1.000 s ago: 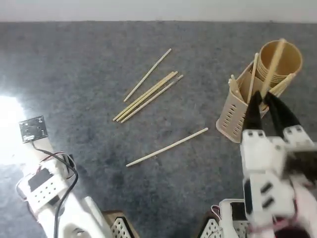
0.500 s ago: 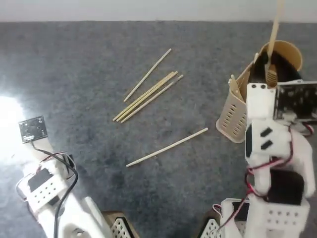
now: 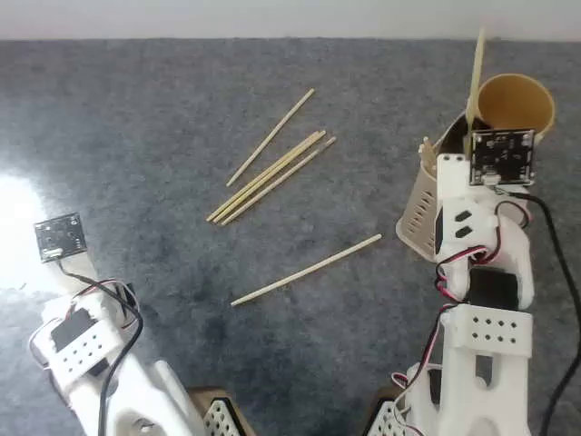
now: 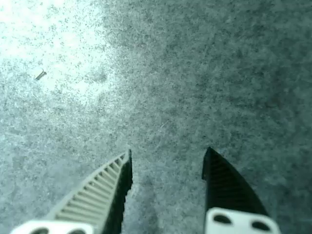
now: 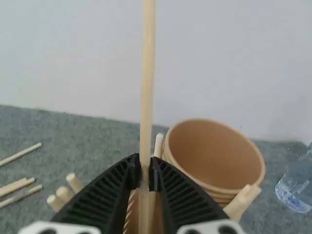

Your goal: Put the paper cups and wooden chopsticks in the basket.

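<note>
Your left gripper point(image 4: 168, 152) hangs partly open over carpet point(image 4: 219, 73), empty. Mid-table, a loose chopstick point(image 3: 307, 269) and a bundle point(image 3: 272, 175) lie well apart from the basket point(image 3: 419, 213). Your right gripper point(image 5: 145, 168) pinches one upright chopstick point(image 5: 147, 73) over the basket, beside the paper cups point(image 3: 517, 104). Risk: let go off-centre and it tips out or catches the cup rim. A second ago those jaws were closed short of the basket, stick leaning across the cups.

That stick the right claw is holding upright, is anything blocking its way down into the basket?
Nothing visible does. The right gripper holds the chopstick upright over the basket, beside the paper cups.
</note>
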Motion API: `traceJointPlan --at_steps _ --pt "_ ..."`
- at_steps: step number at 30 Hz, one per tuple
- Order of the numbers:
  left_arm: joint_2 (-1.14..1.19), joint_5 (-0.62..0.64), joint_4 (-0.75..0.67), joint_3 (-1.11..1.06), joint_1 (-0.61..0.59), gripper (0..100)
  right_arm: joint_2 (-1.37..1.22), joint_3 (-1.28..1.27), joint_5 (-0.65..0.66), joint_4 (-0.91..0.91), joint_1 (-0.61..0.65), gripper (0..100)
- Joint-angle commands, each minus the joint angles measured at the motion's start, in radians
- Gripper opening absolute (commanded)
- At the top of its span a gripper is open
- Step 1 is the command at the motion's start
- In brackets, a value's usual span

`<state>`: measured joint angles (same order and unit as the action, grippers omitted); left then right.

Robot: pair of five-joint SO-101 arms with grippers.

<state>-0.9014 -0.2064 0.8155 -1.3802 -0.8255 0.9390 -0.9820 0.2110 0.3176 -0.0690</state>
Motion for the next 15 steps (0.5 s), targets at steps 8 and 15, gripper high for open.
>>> traceJointPlan --at_steps 8,15 --pt "-0.021 0.009 -0.02 0.005 0.008 22 0.079 -0.074 0.009 0.108 -0.008 15.4" --pt "-0.021 0.009 -0.02 0.005 0.008 22 0.349 -0.046 0.018 0.22 0.01 23.1"
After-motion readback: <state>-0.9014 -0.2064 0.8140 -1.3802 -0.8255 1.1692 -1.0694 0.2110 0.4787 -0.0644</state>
